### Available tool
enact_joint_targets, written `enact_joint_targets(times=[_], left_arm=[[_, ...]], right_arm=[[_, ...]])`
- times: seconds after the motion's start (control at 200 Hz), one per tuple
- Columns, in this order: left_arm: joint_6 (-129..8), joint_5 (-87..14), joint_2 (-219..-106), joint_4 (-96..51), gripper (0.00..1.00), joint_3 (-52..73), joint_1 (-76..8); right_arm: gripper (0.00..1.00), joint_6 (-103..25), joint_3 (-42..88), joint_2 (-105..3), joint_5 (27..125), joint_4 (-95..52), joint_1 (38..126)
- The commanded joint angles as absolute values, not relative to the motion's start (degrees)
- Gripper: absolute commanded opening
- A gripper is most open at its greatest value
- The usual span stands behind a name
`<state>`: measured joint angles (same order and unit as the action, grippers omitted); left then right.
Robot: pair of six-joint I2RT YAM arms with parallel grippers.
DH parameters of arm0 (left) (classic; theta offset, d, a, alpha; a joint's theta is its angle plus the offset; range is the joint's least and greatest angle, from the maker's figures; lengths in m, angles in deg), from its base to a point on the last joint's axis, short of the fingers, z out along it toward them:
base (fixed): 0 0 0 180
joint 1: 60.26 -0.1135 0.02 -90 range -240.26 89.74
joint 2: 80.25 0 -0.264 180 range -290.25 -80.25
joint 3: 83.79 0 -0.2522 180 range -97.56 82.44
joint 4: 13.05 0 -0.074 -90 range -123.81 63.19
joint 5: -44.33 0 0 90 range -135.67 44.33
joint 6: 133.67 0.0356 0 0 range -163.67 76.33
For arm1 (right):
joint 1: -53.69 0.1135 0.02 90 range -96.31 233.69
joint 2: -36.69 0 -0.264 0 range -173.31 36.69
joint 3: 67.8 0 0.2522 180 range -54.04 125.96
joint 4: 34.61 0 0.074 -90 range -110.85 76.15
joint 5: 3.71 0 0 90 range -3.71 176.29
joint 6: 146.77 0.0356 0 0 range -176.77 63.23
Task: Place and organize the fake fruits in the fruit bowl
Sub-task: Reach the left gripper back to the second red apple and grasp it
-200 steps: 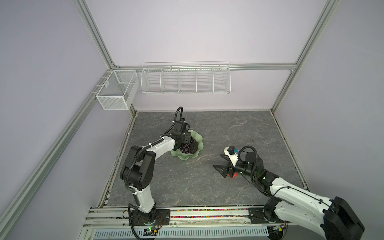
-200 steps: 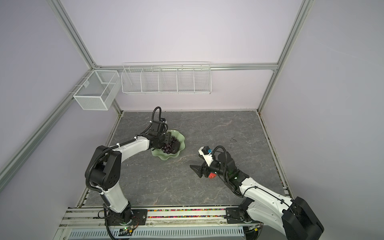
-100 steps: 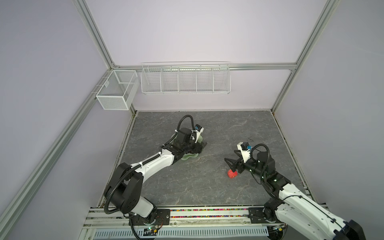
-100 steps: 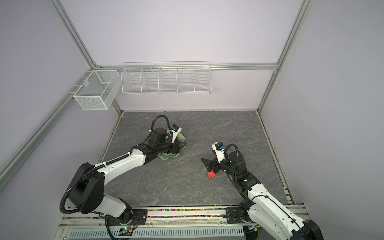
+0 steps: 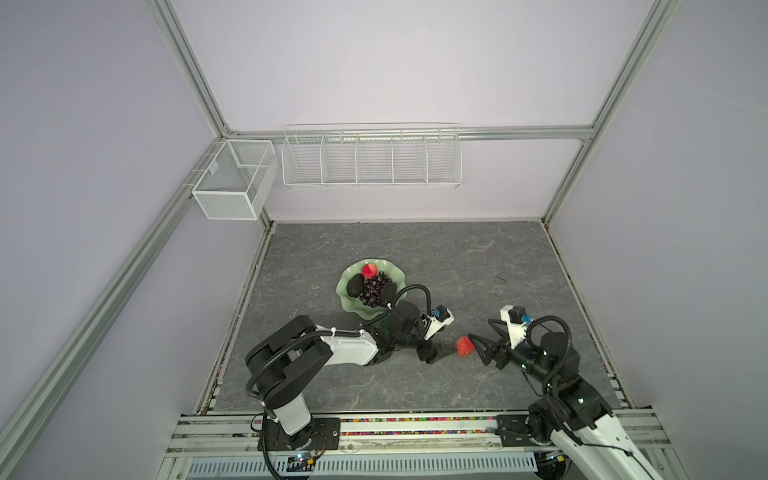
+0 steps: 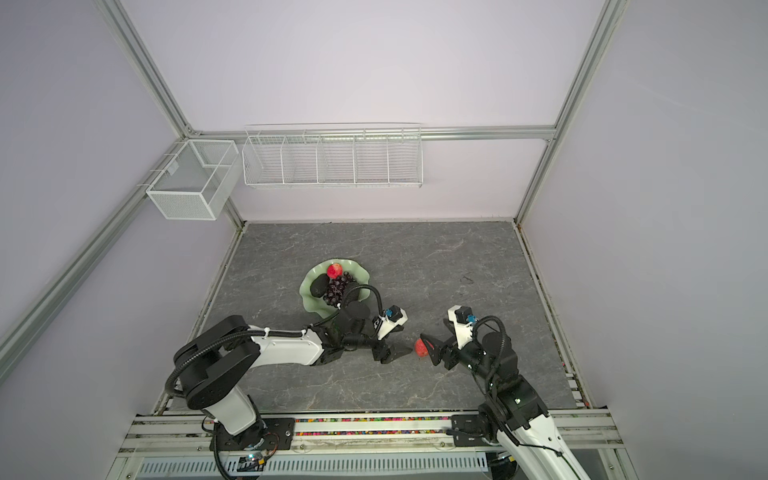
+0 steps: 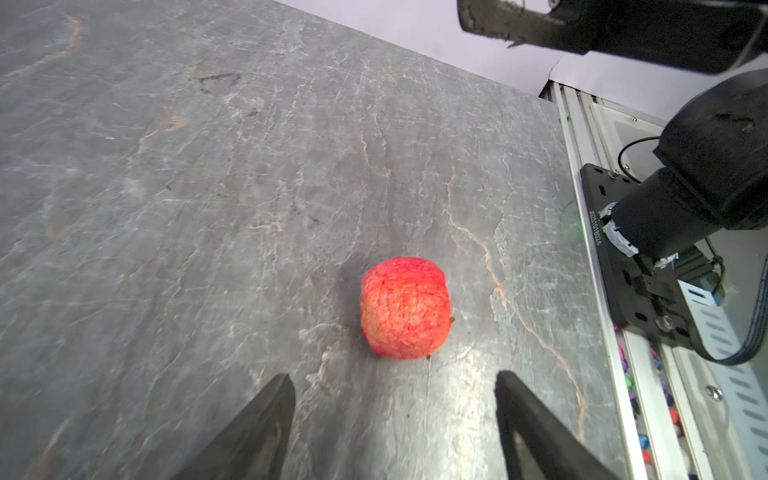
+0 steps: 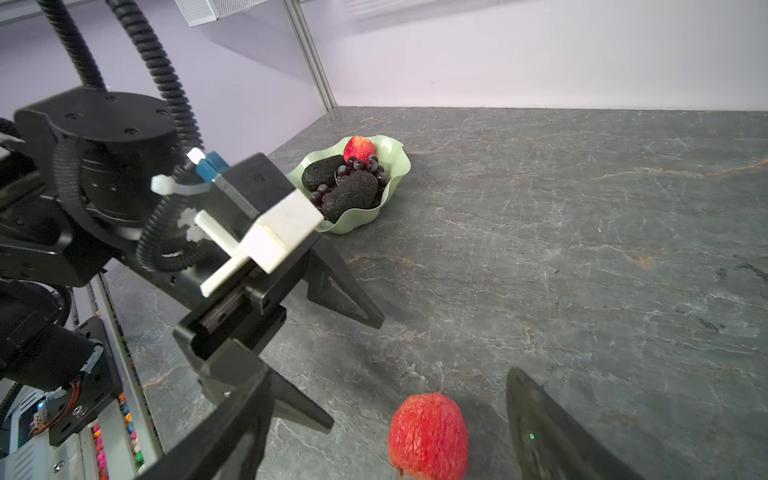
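top views, change: left gripper (image 5: 434, 353) had been down in the fruit bowl (image 5: 353, 306) a second earlier. It was now out and had swung to the front-centre of the worktop (image 5: 457, 257), nose toward the loose apple (image 5: 464, 346).
top views, unchanged: bowl and loose apple sat about where they had been.
top views, bowl load: bowl apple (image 5: 369, 270), grape bunch (image 5: 372, 289), first avocado (image 5: 355, 286) and second avocado (image 5: 388, 293) all lay inside. Bowl stood left of centre, well apart from the left edge.
top views, meaning: four of five were in by my read; only the loose apple was left.
top views, right gripper (image 5: 480, 328): jaws apart, just beside the loose apple on its right-edge side, nothing clamped.
top views, edges: loose apple lay nearer the front rail (image 5: 415, 430) than the back edge, but well clear of it.
left wrist, left gripper: fingers spread and empty. Loose apple (image 7: 405, 307) lay just ahead of the tips, not touching.
right wrist, right gripper: loose apple (image 8: 428, 436) showed between its fingers with a gap on each side, so no grip.
right wrist, crowding: left gripper (image 8: 357, 374) faced the same apple nose to nose. Clash risk looked real; one arm probably had to yield.
right wrist, room: bare worktop ran from the apple to the bowl (image 8: 395, 183) and on to the back and right edges. The bowl's front lobe looked free for the last fruit.
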<state>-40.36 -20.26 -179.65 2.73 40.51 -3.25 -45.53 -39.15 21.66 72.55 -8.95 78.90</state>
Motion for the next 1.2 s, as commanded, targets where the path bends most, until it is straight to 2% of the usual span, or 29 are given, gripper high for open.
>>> enact_joint_targets(times=[0.0, 0.215, 0.87, 0.985, 1.195], left_arm=[[-43.19, -19.52, -182.80, 10.56, 0.76, 38.22, -2.52], [-44.36, -18.96, -187.53, 13.86, 0.76, 36.74, -1.56], [-42.59, -24.40, -194.60, 6.59, 0.73, 30.48, 2.18], [-42.64, -25.00, -195.06, 6.12, 0.66, 30.03, 2.31], [-42.35, -28.63, -191.32, 11.75, 0.45, 34.03, 2.24]], right_arm=[[0.89, -44.29, -40.24, 23.33, 72.83, -6.92, 78.82], [0.89, -44.64, -40.50, 22.29, 71.21, -8.24, 78.78], [0.89, -44.64, -40.99, 24.27, 70.82, -8.11, 78.79], [0.89, -44.71, -41.06, 24.24, 70.83, -8.15, 78.82], [0.89, -44.70, -41.09, 24.29, 70.94, -8.17, 78.82]])
